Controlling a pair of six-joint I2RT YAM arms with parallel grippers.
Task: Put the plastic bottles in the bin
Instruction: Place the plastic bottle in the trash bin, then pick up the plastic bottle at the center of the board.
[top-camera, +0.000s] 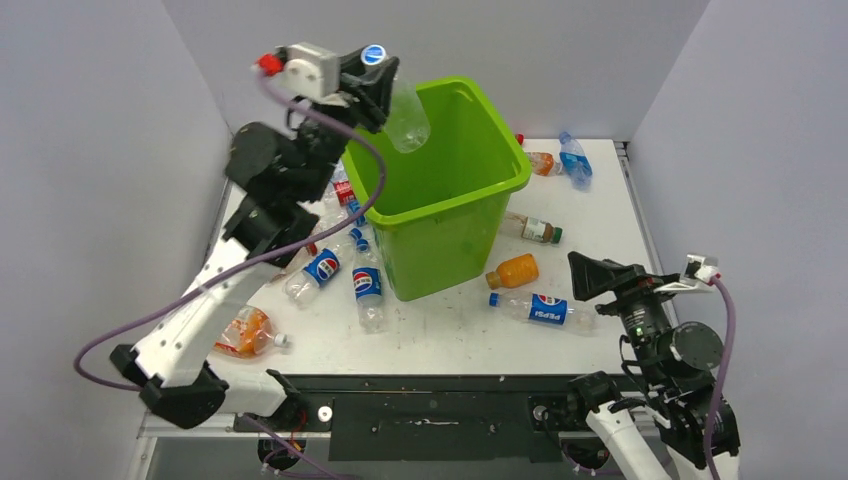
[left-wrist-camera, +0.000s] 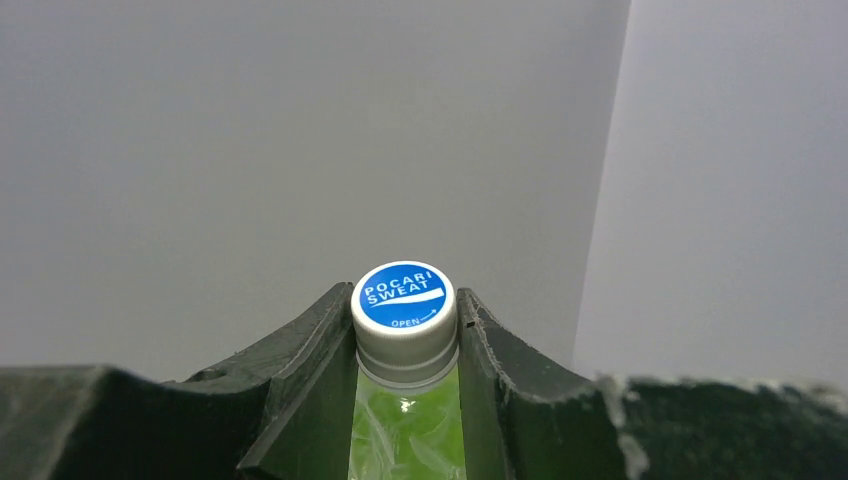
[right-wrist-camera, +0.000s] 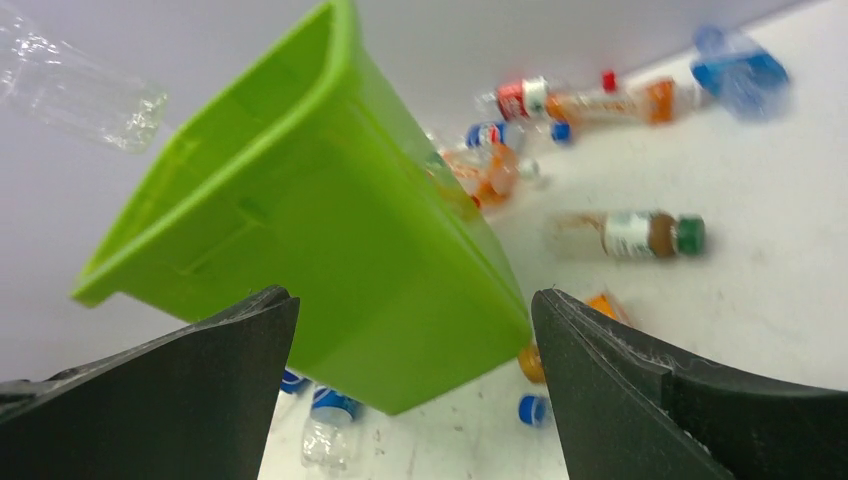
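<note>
**Left tool** (top-camera: 375, 70): closed on the neck of a clear bottle (top-camera: 405, 118), just under its blue cap (left-wrist-camera: 404, 296). The left wrist view shows the fingers (left-wrist-camera: 320, 365) bearing on the neck from either side. The tool is raised high above the worktop (top-camera: 450, 335), at the left side of the bin (top-camera: 440, 240).

**Governing relation:** the clear bottle hangs from the left tool with its long axis slanted. The cap is up and to the left, and the base is down and to the right, toward the bin's mouth. In the top view the base appears over the opening, just inside the left rim. The right wrist view shows the base above the rim and off to one side, so it cannot be confirmed that the whole body is within the rim line.

**Judgement:** if released here, the bottle may strike the rim. Carrying the tool a little toward the bin's centre would remove that risk.

**Right tool** (top-camera: 592, 275): fingers spread wide and holding nothing, raised above the right of the worktop, facing the bin. It is the nearer arm to the Pepsi bottle (top-camera: 535, 308) and the orange bottle (top-camera: 513, 270), which lie on their sides between it and the bin. More bottles lie to the left of the bin and behind it.
</note>
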